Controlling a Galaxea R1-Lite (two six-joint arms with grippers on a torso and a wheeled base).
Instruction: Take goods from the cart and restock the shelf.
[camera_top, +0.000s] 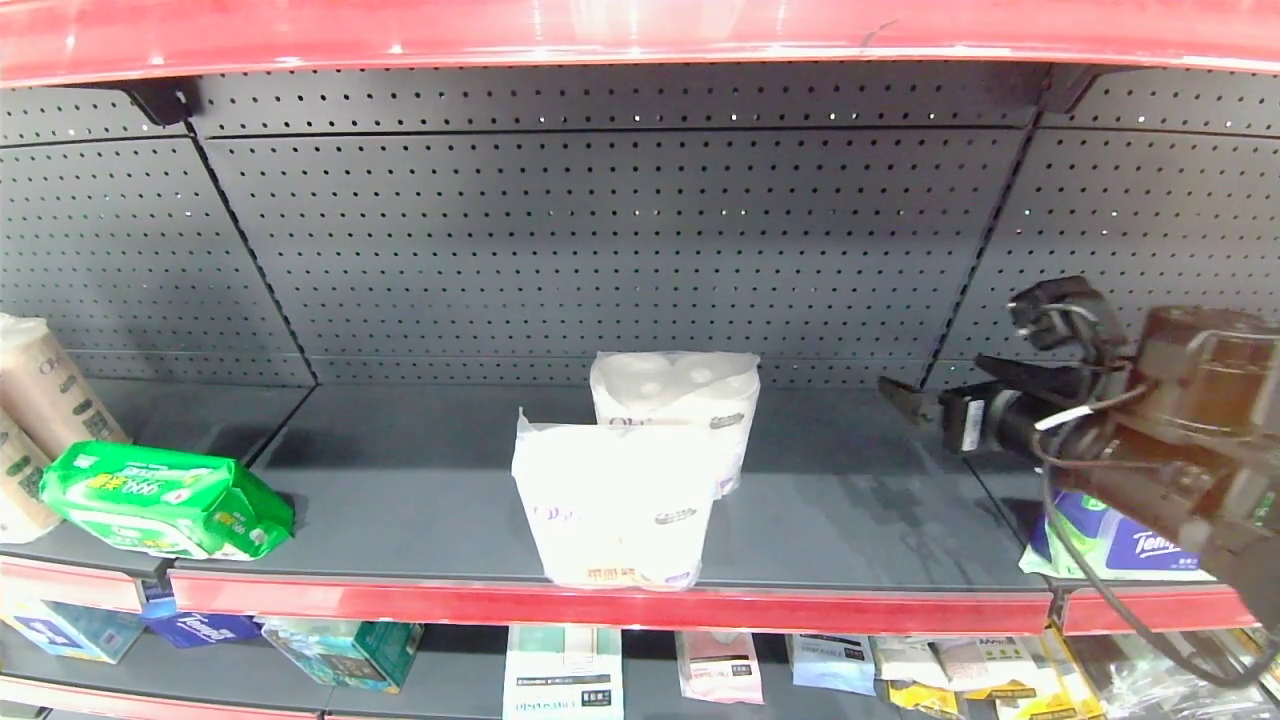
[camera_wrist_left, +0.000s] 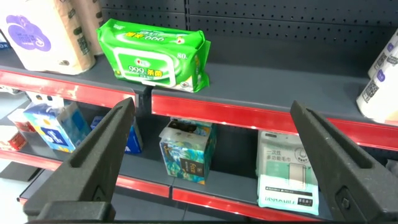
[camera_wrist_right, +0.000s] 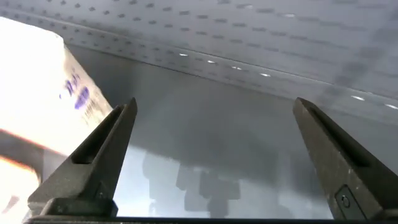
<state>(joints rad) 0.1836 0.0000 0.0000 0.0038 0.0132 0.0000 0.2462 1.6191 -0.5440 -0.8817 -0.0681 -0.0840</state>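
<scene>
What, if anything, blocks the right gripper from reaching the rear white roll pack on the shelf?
Probably yes: the open right gripper hangs beside the rear roll pack with bare shelf between them; the front pack stands off that line.

I read the front toilet-roll pack (camera_top: 612, 505) as white with small purple print and an orange band at its foot. The pack behind it (camera_top: 680, 395) is white too. Left of it, a wet-wipes pack (camera_top: 165, 500) is bright green with yellow lettering. Right of it, a tissue pack (camera_top: 1120, 545) shows blue-purple and green. The shelf board (camera_top: 850, 500) is dark grey, its front rail (camera_top: 800, 608) red, and the back panel (camera_top: 600, 240) dark grey, dotted with holes.
</scene>
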